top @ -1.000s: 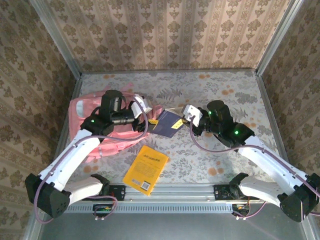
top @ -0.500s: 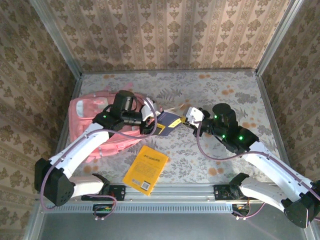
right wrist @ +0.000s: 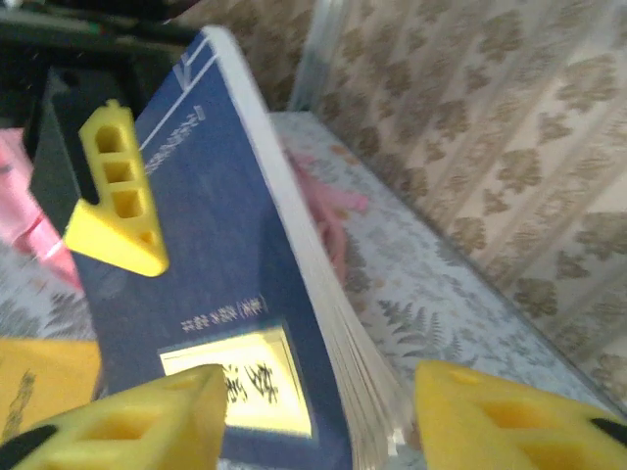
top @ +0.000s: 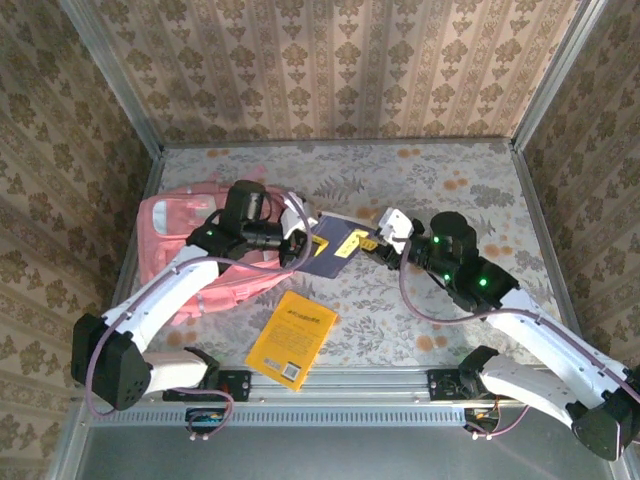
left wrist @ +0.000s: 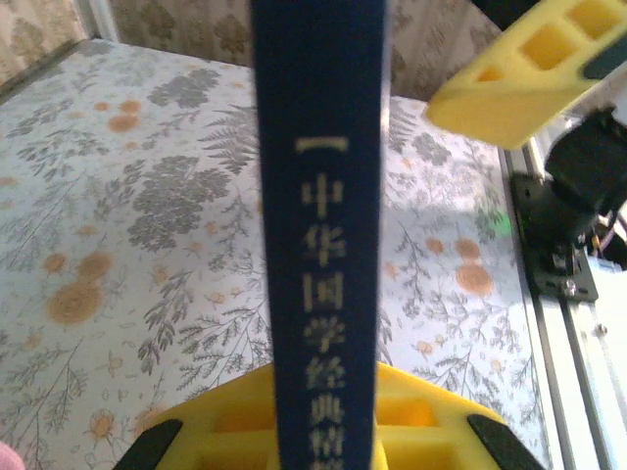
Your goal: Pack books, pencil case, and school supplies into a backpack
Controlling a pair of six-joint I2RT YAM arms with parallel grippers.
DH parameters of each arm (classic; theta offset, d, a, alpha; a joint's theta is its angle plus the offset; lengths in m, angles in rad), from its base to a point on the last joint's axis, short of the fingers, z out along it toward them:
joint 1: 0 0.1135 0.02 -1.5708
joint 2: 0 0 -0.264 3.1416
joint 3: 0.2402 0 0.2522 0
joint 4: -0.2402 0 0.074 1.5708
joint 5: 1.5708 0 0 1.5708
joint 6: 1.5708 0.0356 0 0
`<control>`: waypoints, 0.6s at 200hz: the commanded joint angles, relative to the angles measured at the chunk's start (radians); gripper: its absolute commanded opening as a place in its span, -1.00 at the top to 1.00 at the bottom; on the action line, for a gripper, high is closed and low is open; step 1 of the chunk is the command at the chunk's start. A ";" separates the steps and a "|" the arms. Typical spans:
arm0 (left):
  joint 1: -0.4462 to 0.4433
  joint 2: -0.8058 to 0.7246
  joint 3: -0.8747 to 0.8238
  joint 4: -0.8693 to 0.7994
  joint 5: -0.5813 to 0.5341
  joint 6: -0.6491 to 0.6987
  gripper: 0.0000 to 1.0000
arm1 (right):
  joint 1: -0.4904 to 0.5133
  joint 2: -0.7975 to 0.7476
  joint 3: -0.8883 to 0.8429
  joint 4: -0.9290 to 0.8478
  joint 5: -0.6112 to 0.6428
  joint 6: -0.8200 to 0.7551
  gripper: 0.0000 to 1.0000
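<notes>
The dark navy book (top: pixel 338 247) with a yellow label is held off the table between both arms, beside the pink backpack (top: pixel 175 225). My left gripper (top: pixel 308 247) is shut on its spine end; the spine (left wrist: pixel 323 245) runs up from between my yellow fingers (left wrist: pixel 421 411). My right gripper (top: pixel 373 243) is open at the book's other end, its fingers (right wrist: pixel 147 421) standing apart on either side of the page edge (right wrist: pixel 333 323). The yellow book (top: pixel 292 338) lies flat near the front edge. The pencil case and school supplies are out of view.
The backpack lies at the table's left side under my left arm. A metal rail (top: pixel 340 382) runs along the near edge, with walls close on three sides. Flowered tabletop (top: pixel 450 180) stretches behind and to the right.
My left gripper moved right to the navy book and shut on it. My right gripper, shut on the book before, has opened. The book has shifted slightly.
</notes>
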 commanded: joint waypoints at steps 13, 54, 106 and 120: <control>0.074 -0.057 -0.067 0.460 -0.010 -0.473 1.00 | 0.005 -0.075 -0.077 0.184 0.097 0.299 -0.26; 0.064 -0.068 -0.090 0.736 -0.241 -0.920 1.00 | 0.003 -0.077 -0.104 0.242 0.014 0.662 -0.33; 0.043 -0.064 -0.135 0.876 -0.457 -1.310 1.00 | -0.010 -0.057 -0.090 0.259 0.125 1.074 -0.13; 0.029 -0.058 -0.155 0.907 -0.490 -1.383 1.00 | -0.016 -0.039 -0.103 0.310 0.139 1.203 -0.20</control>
